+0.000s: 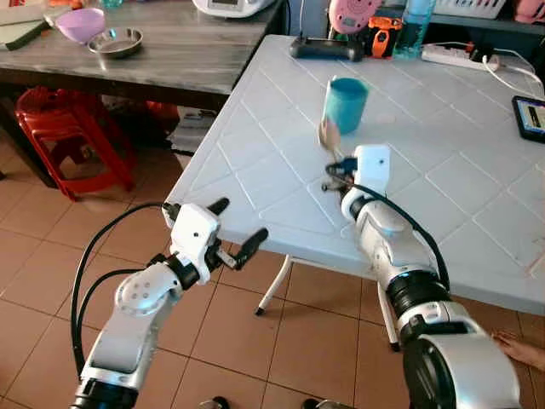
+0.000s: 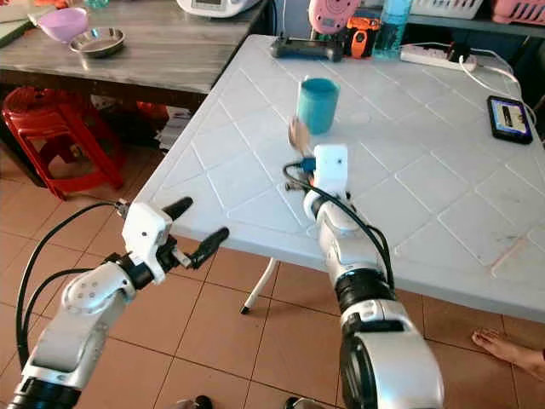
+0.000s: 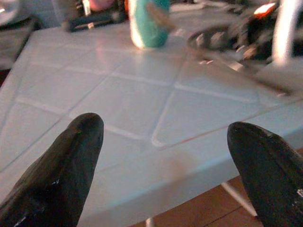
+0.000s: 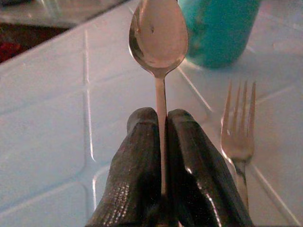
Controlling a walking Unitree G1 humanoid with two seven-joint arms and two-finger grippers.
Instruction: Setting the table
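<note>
My right gripper is shut on the handle of a metal spoon, whose bowl points away from the fingers toward a teal cup. The spoon hangs just above the white plastic table, a little in front of the cup. A fork lies flat on the table beside the gripper, tines toward the cup. My left gripper is open and empty. It hovers off the table's near left edge, over the tiled floor.
A phone, a power strip, a black device and a bottle sit along the table's far side. A dark wooden table at back left holds a pink bowl and a metal bowl. Red stools stand beneath it. A person's foot is at lower right.
</note>
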